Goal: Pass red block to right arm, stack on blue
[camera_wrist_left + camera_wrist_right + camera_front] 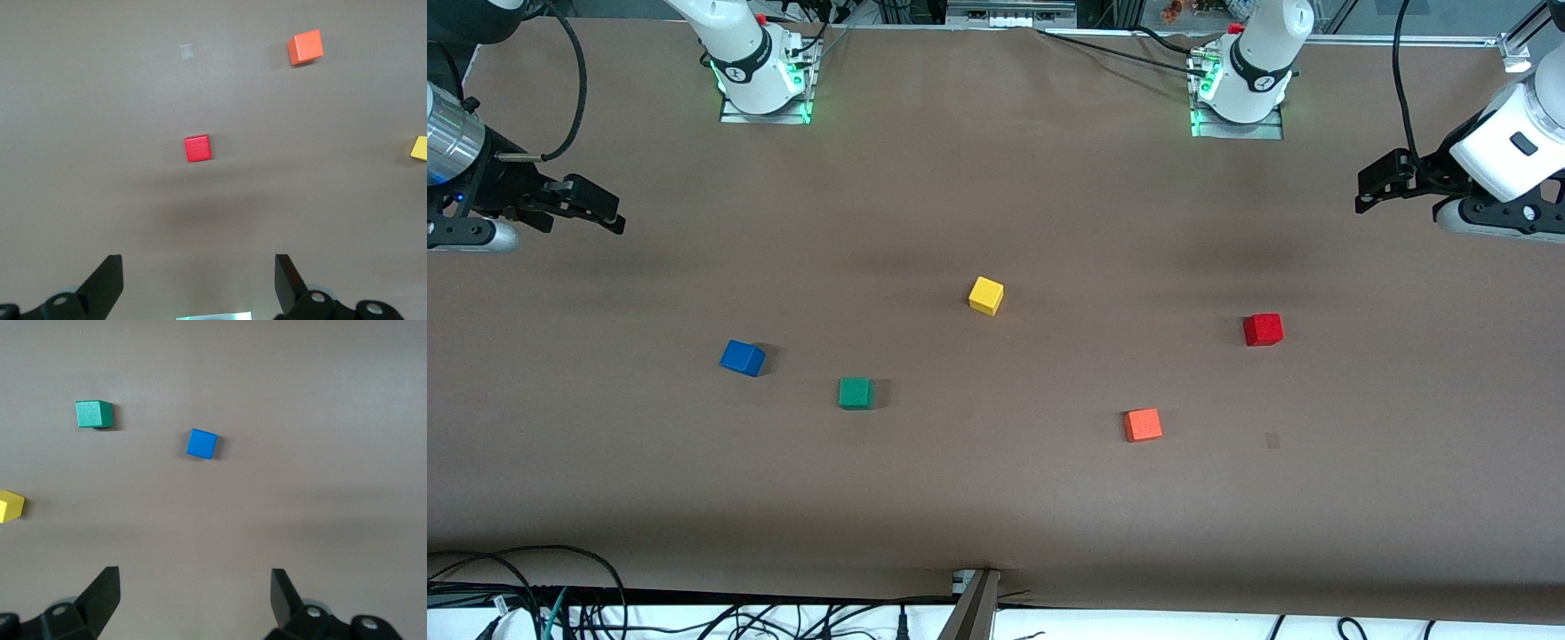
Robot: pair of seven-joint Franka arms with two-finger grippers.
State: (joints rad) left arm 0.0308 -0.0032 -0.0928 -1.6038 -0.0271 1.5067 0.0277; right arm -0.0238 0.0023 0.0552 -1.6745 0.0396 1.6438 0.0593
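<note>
Brown tabletop (996,498) carried five small cubes. The deep-red cube (1263,329) sat toward the left arm's end, well apart from the blue cube (743,357) toward the right arm's end. Left hand (1383,187) and right hand (596,209) hung over the tabletop, both wide open and empty.
</note>
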